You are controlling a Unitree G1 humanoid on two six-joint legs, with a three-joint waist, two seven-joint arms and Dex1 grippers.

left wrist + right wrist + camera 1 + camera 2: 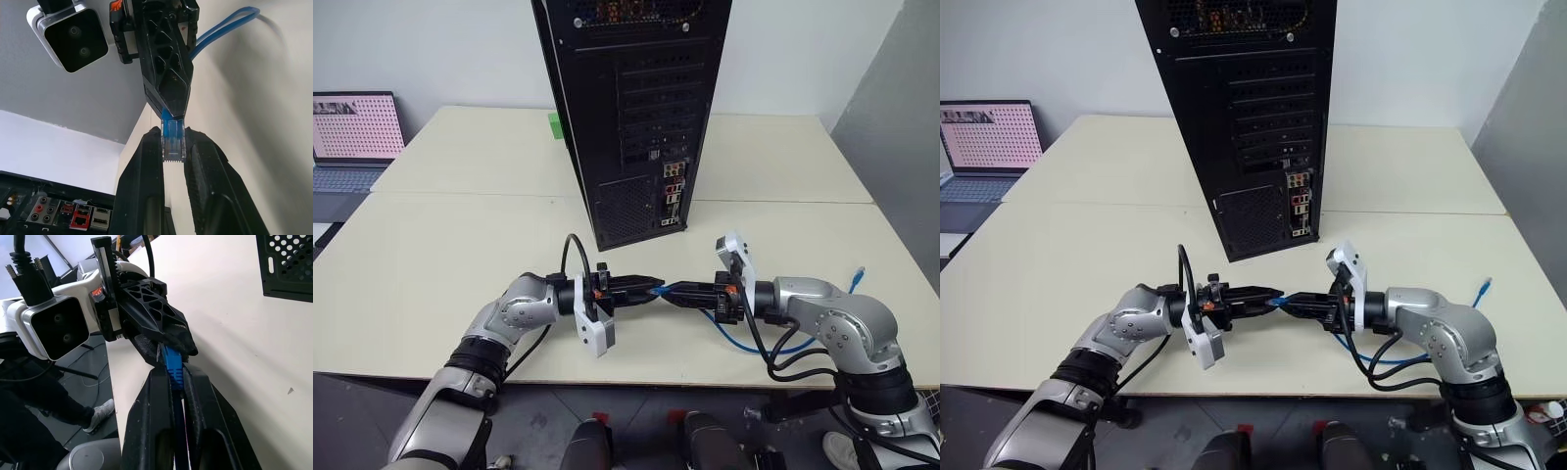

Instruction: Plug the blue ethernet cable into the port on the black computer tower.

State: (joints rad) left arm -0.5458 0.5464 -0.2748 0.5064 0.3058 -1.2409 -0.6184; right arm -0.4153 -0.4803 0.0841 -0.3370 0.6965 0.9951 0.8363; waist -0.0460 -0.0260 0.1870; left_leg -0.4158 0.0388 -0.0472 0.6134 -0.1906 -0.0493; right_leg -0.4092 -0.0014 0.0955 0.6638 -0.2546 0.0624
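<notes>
Both grippers meet tip to tip above the tabletop (460, 264) in front of me: my left gripper (641, 288) is letting go of the plug of the blue ethernet cable (744, 343), my right gripper (677, 293) pinching the boot just behind. Nothing is plugged yet; the black computer tower (636, 108) stands well apart. My left wrist view picks out the port (100, 218); head views only show the connector cluster.
</notes>
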